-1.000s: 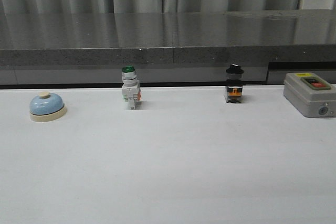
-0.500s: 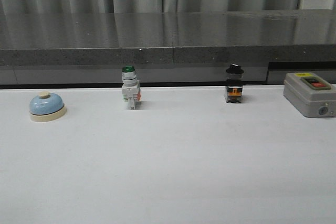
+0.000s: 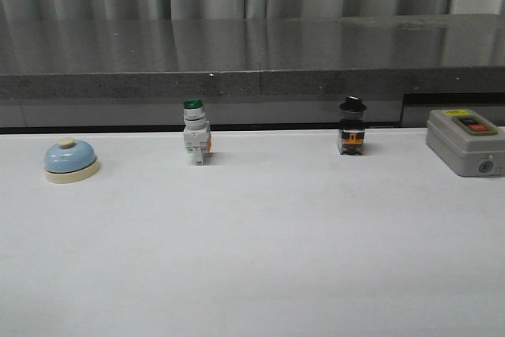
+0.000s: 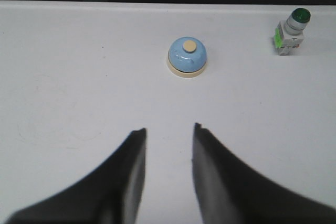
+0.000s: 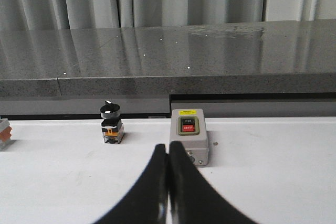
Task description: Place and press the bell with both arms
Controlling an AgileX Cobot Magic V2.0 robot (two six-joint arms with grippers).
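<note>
1. While scanning the front view against the two earlier ones, found nothing shifted: same spots for every object on the white table [image 3: 252,258], no arm in that view
2. Meaning for the task, as a judgement: not yet begun, bell neither lifted nor pressed
3. Small desk call bell with glossy light-blue dome, cream base and cream push-button [image 3: 71,159] sitting upright at about nine o'clock on the table in the front view, well apart from the rest
4. Left gripper [image 4: 169,129]: black tapered fingers spread, nothing between them, bell [image 4: 187,59] dead ahead at twelve o'clock, clear of the tips
5. Right gripper [image 5: 168,150]: fingers pressed together, holding nothing, aimed at the grey box with red and black buttons [image 5: 189,135]
6. Also standing by: green-capped white switch [image 3: 195,133] near eleven o'clock, black-capped knob switch [image 3: 352,127] near one o'clock
7. Likely next: left arm forward and down onto the bell
</note>
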